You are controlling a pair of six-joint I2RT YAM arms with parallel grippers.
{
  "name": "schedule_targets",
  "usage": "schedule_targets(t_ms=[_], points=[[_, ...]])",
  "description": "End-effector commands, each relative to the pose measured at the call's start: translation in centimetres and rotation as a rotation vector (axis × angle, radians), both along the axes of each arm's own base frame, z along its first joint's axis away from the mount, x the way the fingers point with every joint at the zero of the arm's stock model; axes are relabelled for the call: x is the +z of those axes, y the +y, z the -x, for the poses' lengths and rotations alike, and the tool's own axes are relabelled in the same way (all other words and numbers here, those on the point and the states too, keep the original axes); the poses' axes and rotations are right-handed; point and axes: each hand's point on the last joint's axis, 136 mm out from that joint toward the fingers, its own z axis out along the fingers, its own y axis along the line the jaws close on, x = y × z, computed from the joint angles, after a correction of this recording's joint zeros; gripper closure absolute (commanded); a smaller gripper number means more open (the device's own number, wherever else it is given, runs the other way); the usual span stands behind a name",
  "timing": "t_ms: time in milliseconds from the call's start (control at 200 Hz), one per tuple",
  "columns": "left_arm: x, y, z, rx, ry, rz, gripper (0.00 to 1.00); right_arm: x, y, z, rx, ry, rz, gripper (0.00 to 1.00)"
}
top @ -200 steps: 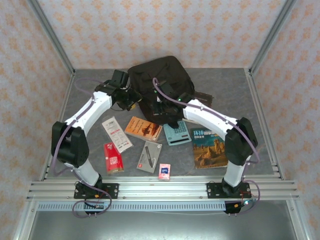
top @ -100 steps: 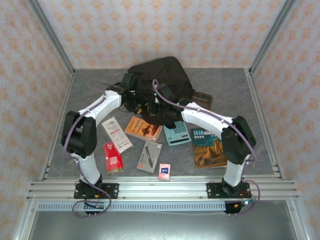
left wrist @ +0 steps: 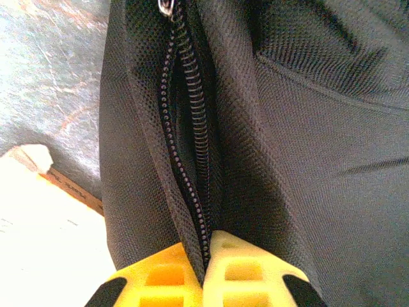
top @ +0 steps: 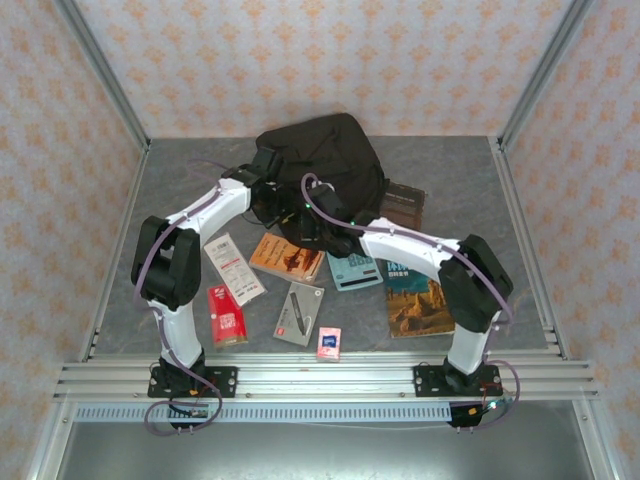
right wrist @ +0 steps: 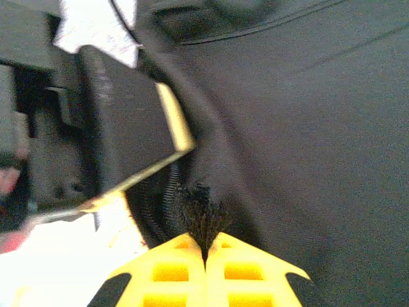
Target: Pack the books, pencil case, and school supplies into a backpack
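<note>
The black backpack [top: 330,160] lies at the back middle of the table. In the left wrist view its zip [left wrist: 192,128] runs part open, and my left gripper [left wrist: 206,246] is shut on the mesh edge beside the teeth. My right gripper [right wrist: 206,246] is shut on a tuft of backpack fabric [right wrist: 201,217] next to the zip. Both grippers meet at the bag's front edge [top: 295,215]. On the table lie the orange book [top: 288,257], black book [top: 403,205] and desert book [top: 418,297]. The pencil case is out of view.
In front of the bag lie the teal calculator [top: 353,270], white-and-red card [top: 234,268], red packet [top: 227,315], grey flat box [top: 299,313] and small blue-and-pink box [top: 328,343]. Metal frame rails [top: 320,375] border the table's near edge.
My left arm has moved slightly right and down at the bag, and its gripper has shut on the zip edge. The right gripper stays shut and has moved slightly down.
</note>
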Motion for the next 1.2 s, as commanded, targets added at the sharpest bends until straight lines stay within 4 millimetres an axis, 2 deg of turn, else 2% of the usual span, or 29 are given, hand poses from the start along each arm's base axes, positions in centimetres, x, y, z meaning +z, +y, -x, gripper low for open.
schedule_targets(t_ms=[0, 255, 385, 661, 781, 866, 916, 1001, 1121, 1146, 1176, 1191], points=[[1.9, 2.8, -1.1, 0.048, -0.060, -0.089, 1.00, 1.6, -3.4, -0.2, -0.133, -0.085, 0.034, 1.00], [2.2, 4.9, -1.8, 0.085, -0.071, -0.118, 1.00, 2.8, -6.4, 0.2, -0.192, -0.146, 0.095, 1.00], [2.3, 5.4, -1.9, 0.094, -0.077, -0.127, 1.00, 3.7, -7.8, 0.3, -0.224, -0.178, 0.083, 1.00], [3.3, 6.5, -2.5, 0.091, -0.094, -0.157, 1.00, 4.4, -10.6, -0.2, -0.287, -0.190, 0.077, 1.00], [5.0, 7.6, -3.2, 0.081, -0.131, -0.203, 1.00, 4.0, -9.7, -0.7, -0.228, -0.148, 0.078, 1.00], [6.4, 6.3, -3.7, 0.014, -0.158, -0.161, 1.00, 3.7, -8.1, -1.0, -0.182, -0.103, 0.057, 1.00], [7.3, 5.8, -3.5, 0.003, -0.187, -0.135, 0.85, 3.7, -7.5, -1.3, -0.181, -0.091, 0.039, 1.00], [9.6, 6.2, -2.9, 0.000, -0.262, -0.150, 0.65, 3.9, -6.9, -1.8, -0.186, -0.095, 0.014, 1.00], [12.4, 6.8, -1.4, -0.020, -0.346, -0.178, 0.46, 3.9, -6.2, -2.2, -0.178, -0.085, 0.004, 1.00], [12.9, 6.8, -1.0, -0.018, -0.367, -0.175, 0.41, 3.8, -6.1, -2.3, -0.175, -0.083, -0.001, 1.00], [13.3, 6.7, -0.6, -0.021, -0.386, -0.168, 0.29, 3.8, -5.9, -2.3, -0.173, -0.080, -0.005, 1.00], [13.6, 6.6, -0.4, -0.022, -0.396, -0.165, 0.26, 3.8, -5.8, -2.3, -0.171, -0.077, -0.007, 1.00]])
